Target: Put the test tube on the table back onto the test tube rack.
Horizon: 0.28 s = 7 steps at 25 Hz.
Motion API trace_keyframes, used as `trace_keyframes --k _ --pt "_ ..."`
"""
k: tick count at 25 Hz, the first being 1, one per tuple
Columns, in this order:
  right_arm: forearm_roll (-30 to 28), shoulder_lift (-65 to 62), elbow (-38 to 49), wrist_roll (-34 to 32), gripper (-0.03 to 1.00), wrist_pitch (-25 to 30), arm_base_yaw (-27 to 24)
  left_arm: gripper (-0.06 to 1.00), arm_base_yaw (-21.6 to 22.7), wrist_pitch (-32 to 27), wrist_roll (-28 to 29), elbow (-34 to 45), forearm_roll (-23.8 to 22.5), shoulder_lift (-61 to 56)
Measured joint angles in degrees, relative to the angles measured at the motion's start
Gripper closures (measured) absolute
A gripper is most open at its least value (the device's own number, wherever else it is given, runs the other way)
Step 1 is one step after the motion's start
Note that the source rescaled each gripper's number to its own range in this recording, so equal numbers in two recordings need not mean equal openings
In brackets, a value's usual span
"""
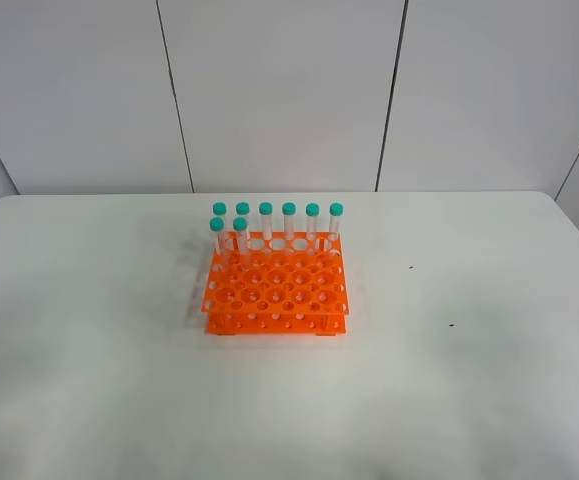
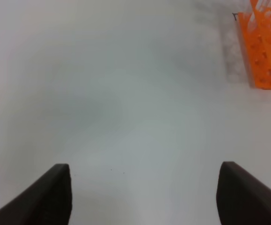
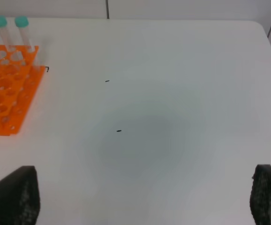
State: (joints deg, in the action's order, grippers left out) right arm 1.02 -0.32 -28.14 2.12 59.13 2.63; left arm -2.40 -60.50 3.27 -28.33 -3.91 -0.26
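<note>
White desk point(image 1: 489, 380) shows no loose tube; all stand in the test tube rack point(image 1: 275, 288).
Both jaws gape empty, rack between them.

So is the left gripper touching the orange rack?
Apart. In the left wrist view the left gripper is wide open over bare table, with the test tube rack far off at the picture's edge.

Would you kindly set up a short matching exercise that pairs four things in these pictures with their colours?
Things:
1. test tube rack
2. tube caps
3. table
4. left tool fingers

Colours:
A. white
B. dark
C. orange
D. teal

Pairs: 1-C, 2-D, 3-A, 4-B
</note>
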Motion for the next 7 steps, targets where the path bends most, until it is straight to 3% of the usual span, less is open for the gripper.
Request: trace_keyframes --k 7 --pt "0.00 0.00 0.00 0.00 -0.03 0.00 0.00 -0.05 0.00 0.00 0.00 0.00 0.00 0.00"
